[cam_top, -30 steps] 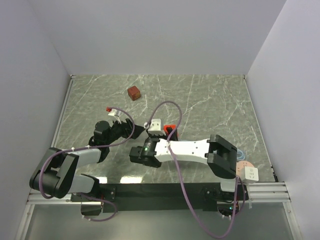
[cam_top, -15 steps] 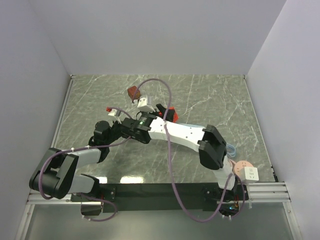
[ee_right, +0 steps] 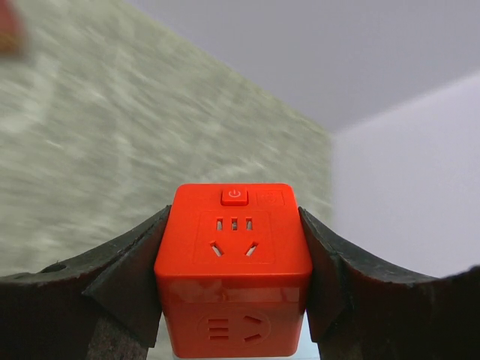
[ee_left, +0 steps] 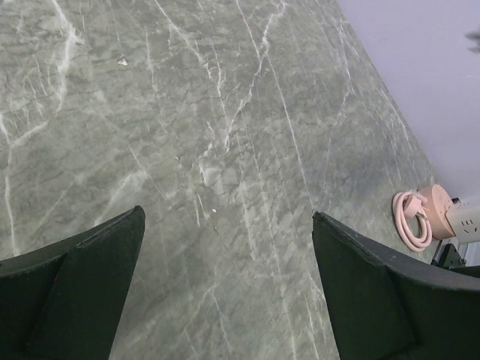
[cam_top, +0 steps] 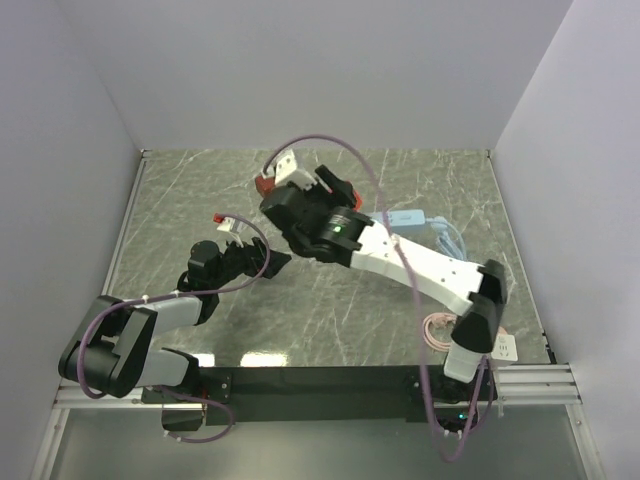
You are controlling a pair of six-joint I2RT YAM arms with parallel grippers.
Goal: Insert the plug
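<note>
Plug (ee_right: 234,262) clamped in right pincer (ee_right: 233,225); left pincer (ee_left: 226,225) wide open.

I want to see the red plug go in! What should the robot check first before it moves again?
1. Plug held tight: ok. The right gripper has its fingers pressed on both sides of the plug.
2. Plug sitting straight in the grip: ok. It looks square between the fingers.
3. Plug above the power strip: not ok. It is just off the left end of the strip.
4. Strip's holes free: cannot tell. They are too small to see from above.
5. Left gripper out of the way: ok. It is open, holds nothing and hangs over bare table.
</note>
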